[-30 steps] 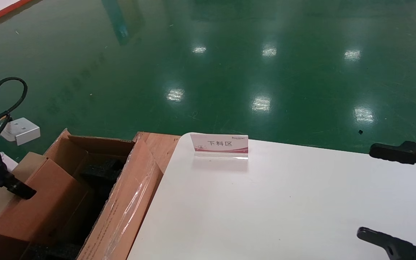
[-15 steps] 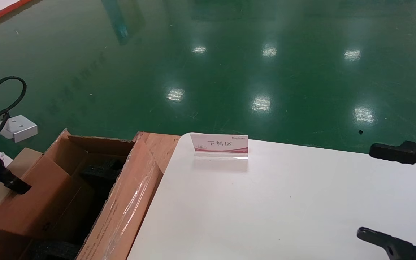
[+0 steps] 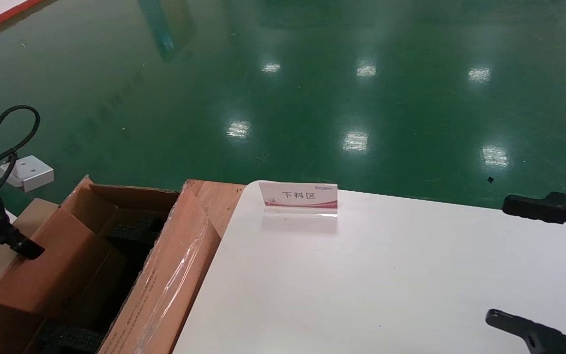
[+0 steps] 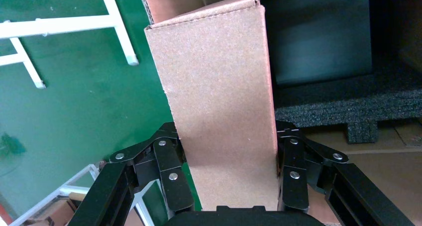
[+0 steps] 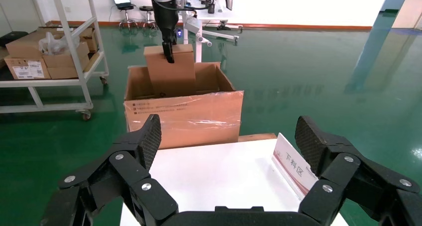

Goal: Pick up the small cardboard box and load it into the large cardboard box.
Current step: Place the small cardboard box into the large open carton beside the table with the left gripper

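Note:
My left gripper (image 3: pixel 26 250) is shut on the small cardboard box (image 3: pixel 57 268), a plain tan carton. It holds it on edge, its lower part down inside the large cardboard box (image 3: pixel 175 275) at the left. In the left wrist view the small box (image 4: pixel 219 101) sits between both fingers (image 4: pixel 169 159), over black foam (image 4: pixel 348 104). The right wrist view shows the small box (image 5: pixel 169 74) standing in the large box (image 5: pixel 184 116), whose taped, printed flap faces me. My right gripper (image 3: pixel 498 259) hangs open and empty over the white table (image 3: pixel 361 275) at the right; it also shows in the right wrist view (image 5: pixel 229 134).
A small white and pink sign (image 3: pixel 300 197) stands at the table's far edge. A wooden ledge (image 3: pixel 216 196) lies between table and carton. A white frame (image 4: pixel 64 24) stands on the green floor beside the carton. A shelf cart with boxes (image 5: pixel 50 52) stands farther off.
My left gripper and the small box have shifted slightly left. The large box's near flap has shifted a little left. The right arm has not moved.

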You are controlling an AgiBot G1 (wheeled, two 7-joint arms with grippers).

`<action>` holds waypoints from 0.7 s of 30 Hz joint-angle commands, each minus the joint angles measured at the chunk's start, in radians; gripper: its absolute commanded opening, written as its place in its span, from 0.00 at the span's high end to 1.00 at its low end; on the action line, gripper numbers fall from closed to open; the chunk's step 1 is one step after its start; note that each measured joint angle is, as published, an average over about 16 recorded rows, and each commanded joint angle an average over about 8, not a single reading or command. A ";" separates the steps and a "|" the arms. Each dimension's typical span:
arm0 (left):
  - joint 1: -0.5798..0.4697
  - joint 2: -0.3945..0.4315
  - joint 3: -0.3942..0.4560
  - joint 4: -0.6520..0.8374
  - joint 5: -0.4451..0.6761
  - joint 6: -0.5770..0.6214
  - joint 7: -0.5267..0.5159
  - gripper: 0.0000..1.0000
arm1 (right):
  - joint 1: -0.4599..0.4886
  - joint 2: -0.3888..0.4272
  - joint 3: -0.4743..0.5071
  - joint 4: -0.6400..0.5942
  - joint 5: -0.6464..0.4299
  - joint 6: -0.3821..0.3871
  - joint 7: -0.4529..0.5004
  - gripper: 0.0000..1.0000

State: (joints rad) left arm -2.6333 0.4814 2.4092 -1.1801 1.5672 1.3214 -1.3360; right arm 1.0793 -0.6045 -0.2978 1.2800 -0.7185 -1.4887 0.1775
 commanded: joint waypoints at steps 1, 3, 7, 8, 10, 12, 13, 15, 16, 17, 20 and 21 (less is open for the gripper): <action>0.008 0.002 0.000 0.009 -0.002 -0.008 0.005 1.00 | 0.000 0.000 0.000 0.000 0.000 0.000 0.000 0.00; 0.018 0.006 0.000 0.018 -0.004 -0.017 0.011 1.00 | 0.000 0.000 0.000 0.000 0.000 0.000 0.000 0.00; 0.041 0.013 0.000 0.038 -0.009 -0.036 0.023 1.00 | 0.000 0.000 0.000 0.000 0.000 0.000 0.000 0.00; 0.048 0.014 0.000 0.042 -0.010 -0.041 0.025 1.00 | 0.000 0.000 0.000 0.000 0.000 0.000 0.000 0.00; 0.061 0.016 0.001 0.051 -0.014 -0.052 0.030 1.00 | 0.000 0.000 -0.001 0.000 0.000 0.000 0.000 0.00; 0.074 0.017 0.001 0.060 -0.018 -0.061 0.034 1.00 | 0.000 0.000 -0.001 0.000 0.000 0.000 0.000 0.00; 0.080 0.018 0.001 0.064 -0.020 -0.065 0.036 1.00 | 0.000 0.000 -0.001 0.000 0.000 0.000 0.000 0.00; 0.091 0.018 0.002 0.073 -0.025 -0.072 0.040 1.00 | 0.000 0.000 -0.001 0.000 0.001 0.000 0.000 0.00; 0.096 0.018 0.002 0.078 -0.028 -0.075 0.042 1.00 | 0.000 0.000 -0.001 0.000 0.001 0.000 0.000 0.00; 0.101 0.018 0.002 0.082 -0.030 -0.078 0.045 1.00 | 0.000 0.000 -0.001 0.000 0.001 0.000 0.000 0.00; 0.113 0.019 0.003 0.096 -0.034 -0.086 0.052 1.00 | 0.000 0.000 -0.001 0.000 0.001 0.000 -0.001 0.00; 0.118 0.019 0.003 0.101 -0.035 -0.089 0.054 1.00 | 0.000 0.000 -0.001 0.000 0.001 0.000 -0.001 0.00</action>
State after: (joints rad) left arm -2.5145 0.5011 2.4122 -1.0785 1.5321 1.2316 -1.2822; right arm 1.0796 -0.6041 -0.2989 1.2800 -0.7178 -1.4882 0.1770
